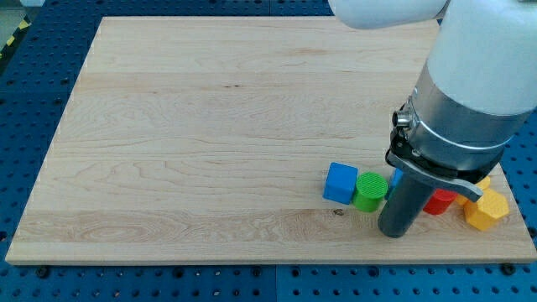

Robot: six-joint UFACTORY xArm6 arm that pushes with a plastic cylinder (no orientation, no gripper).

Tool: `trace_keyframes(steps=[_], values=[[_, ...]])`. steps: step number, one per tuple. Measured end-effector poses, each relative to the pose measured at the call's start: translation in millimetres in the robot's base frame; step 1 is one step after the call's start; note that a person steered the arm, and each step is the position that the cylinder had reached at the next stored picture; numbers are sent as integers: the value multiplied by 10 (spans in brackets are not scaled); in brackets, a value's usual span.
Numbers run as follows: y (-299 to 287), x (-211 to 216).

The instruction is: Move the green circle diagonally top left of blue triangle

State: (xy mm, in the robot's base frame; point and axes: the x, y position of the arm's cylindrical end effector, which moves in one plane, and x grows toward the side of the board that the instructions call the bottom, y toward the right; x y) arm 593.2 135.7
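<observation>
The green circle lies at the board's lower right, touching the right side of a blue cube. My tip stands just right of and slightly below the green circle, close against it. A small sliver of blue shows behind the rod, right of the green circle. It may be the blue triangle, but its shape is hidden.
A red block sits right of the rod, partly covered by the arm. A yellow block lies near the board's right edge, with another bit of yellow above it. The wooden board has its bottom edge close below the tip.
</observation>
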Motion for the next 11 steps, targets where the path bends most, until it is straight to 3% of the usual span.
trace_keyframes(steps=[1, 4, 5, 9, 11], values=[[0, -287], [-47, -107], [-229, -350], [-259, -588], [-233, -87]])
